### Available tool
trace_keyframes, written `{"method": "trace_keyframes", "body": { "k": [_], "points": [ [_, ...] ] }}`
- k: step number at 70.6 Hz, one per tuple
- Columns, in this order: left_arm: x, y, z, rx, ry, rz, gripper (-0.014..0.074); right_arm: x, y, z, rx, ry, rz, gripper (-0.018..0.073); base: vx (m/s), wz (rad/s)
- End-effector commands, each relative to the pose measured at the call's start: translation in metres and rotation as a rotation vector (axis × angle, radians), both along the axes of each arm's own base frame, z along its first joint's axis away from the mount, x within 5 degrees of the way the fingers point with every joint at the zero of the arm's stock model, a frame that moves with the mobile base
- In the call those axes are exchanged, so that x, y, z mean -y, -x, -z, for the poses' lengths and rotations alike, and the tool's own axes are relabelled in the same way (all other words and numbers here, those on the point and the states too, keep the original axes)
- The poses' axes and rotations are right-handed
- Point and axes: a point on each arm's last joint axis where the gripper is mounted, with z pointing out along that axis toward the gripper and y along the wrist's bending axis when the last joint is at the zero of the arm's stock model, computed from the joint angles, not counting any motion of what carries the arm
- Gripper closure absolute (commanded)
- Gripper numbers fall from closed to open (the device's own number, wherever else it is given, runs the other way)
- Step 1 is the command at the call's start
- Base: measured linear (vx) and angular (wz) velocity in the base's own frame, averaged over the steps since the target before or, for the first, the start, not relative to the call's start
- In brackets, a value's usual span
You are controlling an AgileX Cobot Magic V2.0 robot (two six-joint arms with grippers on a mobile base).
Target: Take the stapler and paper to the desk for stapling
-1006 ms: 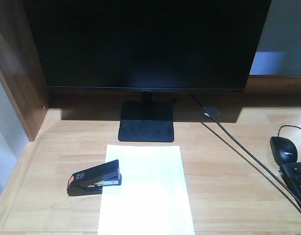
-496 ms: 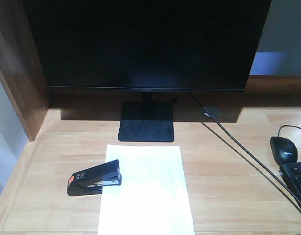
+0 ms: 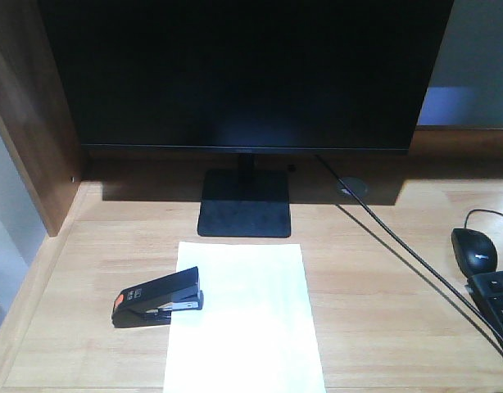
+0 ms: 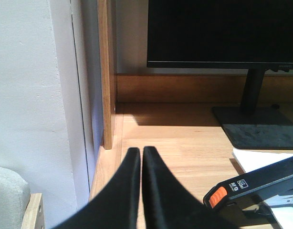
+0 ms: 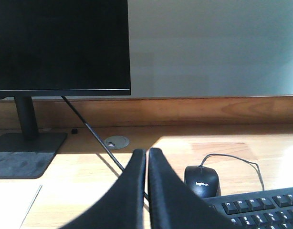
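Note:
The black stapler (image 3: 157, 297) with its orange rear end lies on the desk (image 3: 382, 327), its front over the left edge of the white paper (image 3: 243, 315). In the left wrist view the stapler (image 4: 254, 188) sits low at the right, just right of my left gripper (image 4: 141, 150), whose jaws are shut with nothing between them. A corner of the paper (image 4: 261, 158) shows behind it. My right gripper (image 5: 147, 151) is shut and empty above the desk (image 5: 79, 176), left of the mouse. Neither gripper shows in the front view.
A black monitor (image 3: 243, 74) on a stand (image 3: 244, 205) fills the back. A cable (image 3: 399, 246) runs diagonally to the right. A black mouse (image 3: 473, 250) and keyboard (image 3: 496, 299) sit at the right edge. A dark wooden side panel (image 3: 30, 139) bounds the left.

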Motion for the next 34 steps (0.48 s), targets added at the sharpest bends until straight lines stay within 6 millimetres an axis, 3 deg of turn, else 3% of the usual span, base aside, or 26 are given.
{"method": "trace_keyframes", "body": {
  "k": [1,34],
  "points": [
    [0.0000,0.0002,-0.0040,0.075,0.013,-0.002,0.0603,-0.0001,0.0006,-0.0050,0.072,0.016,0.000,0.0565,0.00,0.00],
    [0.0000,0.0002,-0.0040,0.075,0.013,-0.002,0.0603,-0.0001,0.0006,-0.0050,0.072,0.016,0.000,0.0565,0.00,0.00]
  ]
}}
